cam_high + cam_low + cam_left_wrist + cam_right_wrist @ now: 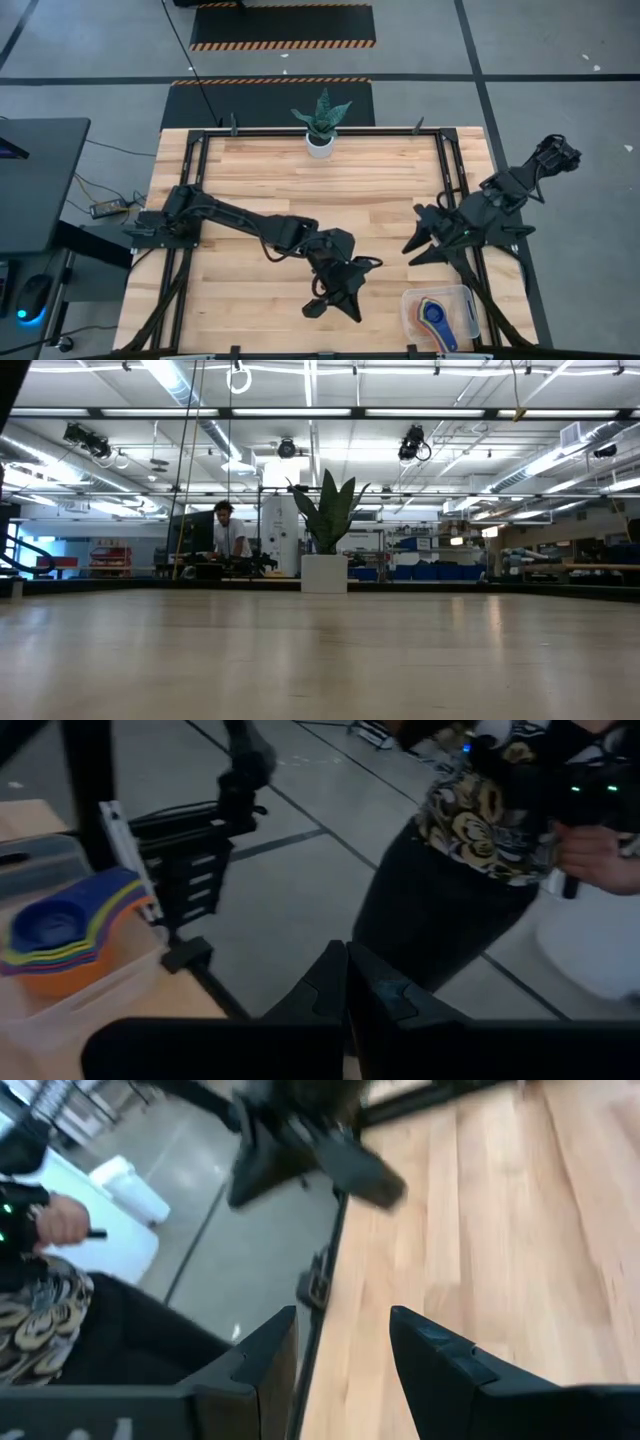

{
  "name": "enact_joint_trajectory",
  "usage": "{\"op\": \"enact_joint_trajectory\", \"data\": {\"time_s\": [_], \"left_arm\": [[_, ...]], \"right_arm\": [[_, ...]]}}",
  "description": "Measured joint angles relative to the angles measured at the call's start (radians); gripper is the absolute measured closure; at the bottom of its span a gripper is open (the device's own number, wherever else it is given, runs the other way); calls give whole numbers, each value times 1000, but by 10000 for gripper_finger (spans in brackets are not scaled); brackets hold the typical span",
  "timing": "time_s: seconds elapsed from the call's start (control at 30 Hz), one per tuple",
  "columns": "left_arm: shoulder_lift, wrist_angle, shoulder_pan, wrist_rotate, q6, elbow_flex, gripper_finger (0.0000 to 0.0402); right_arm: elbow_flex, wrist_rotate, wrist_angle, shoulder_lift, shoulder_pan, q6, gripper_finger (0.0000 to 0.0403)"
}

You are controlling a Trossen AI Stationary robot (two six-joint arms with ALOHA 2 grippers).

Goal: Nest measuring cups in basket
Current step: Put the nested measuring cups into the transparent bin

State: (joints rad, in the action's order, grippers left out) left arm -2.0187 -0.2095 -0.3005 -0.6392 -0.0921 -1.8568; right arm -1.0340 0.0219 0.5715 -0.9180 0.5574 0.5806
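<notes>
The measuring cups (437, 318) sit nested in one stack, a blue one on top, inside the clear basket (412, 298) at the table's near right corner. In the left wrist view the stack (60, 930) shows an orange cup lowest, resting in the basket (40, 855). My left gripper (335, 305) hovers shut and empty near the front edge, left of the basket; its own view shows the fingers (347, 982) together. My right gripper (412, 255) hangs open and empty above the table, on the far side of the basket; its fingers (342, 1355) stand apart over bare wood.
A potted plant (320, 125) stands at the far edge's middle, also in the low view (323, 572). Black frame rails (450, 170) run along the table's sides. A person (470, 840) stands beyond the near edge. Bare wood (300, 185) spreads across the middle.
</notes>
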Motion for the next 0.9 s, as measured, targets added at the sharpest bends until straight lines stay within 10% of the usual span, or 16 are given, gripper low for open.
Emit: {"op": "enact_joint_trajectory", "data": {"time_s": [0.3,0.9], "left_arm": [[66,-92,-2,-24,61,1,388],[152,-222,12,-12,115,0,388]], "right_arm": [[126,-102,26,-2,1,164,236],[374,-216,-522,-181,232,455,236]]}}
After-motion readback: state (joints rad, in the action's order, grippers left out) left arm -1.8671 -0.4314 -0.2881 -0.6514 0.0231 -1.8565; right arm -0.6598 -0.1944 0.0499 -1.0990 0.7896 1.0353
